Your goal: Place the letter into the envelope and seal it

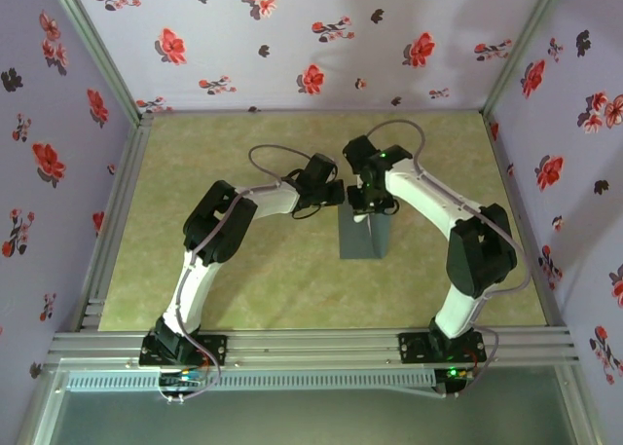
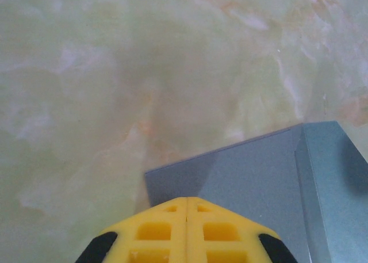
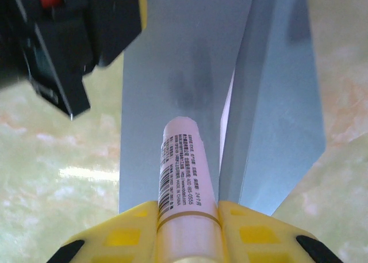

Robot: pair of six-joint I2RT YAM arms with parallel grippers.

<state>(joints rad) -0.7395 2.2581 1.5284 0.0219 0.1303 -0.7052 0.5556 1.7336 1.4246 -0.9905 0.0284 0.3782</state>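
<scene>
The slate-grey envelope (image 1: 365,239) lies flat at mid-table, with both grippers over its far end. My left gripper (image 2: 187,198) is shut with nothing in it, its yellow tips touching or just over the corner of the envelope (image 2: 259,182). My right gripper (image 3: 187,205) is shut on a white glue stick (image 3: 183,159), which points along the envelope (image 3: 167,61). The flap (image 3: 276,102) stands raised on the right. A thin white strip (image 3: 228,110) shows in the gap under the flap; I cannot tell whether it is the letter.
The green marbled tabletop (image 1: 243,270) spreads around the envelope. Floral walls (image 1: 292,36) and aluminium rails (image 1: 311,346) enclose it. The black body of the left arm (image 3: 57,44) hangs close over the envelope's far left side.
</scene>
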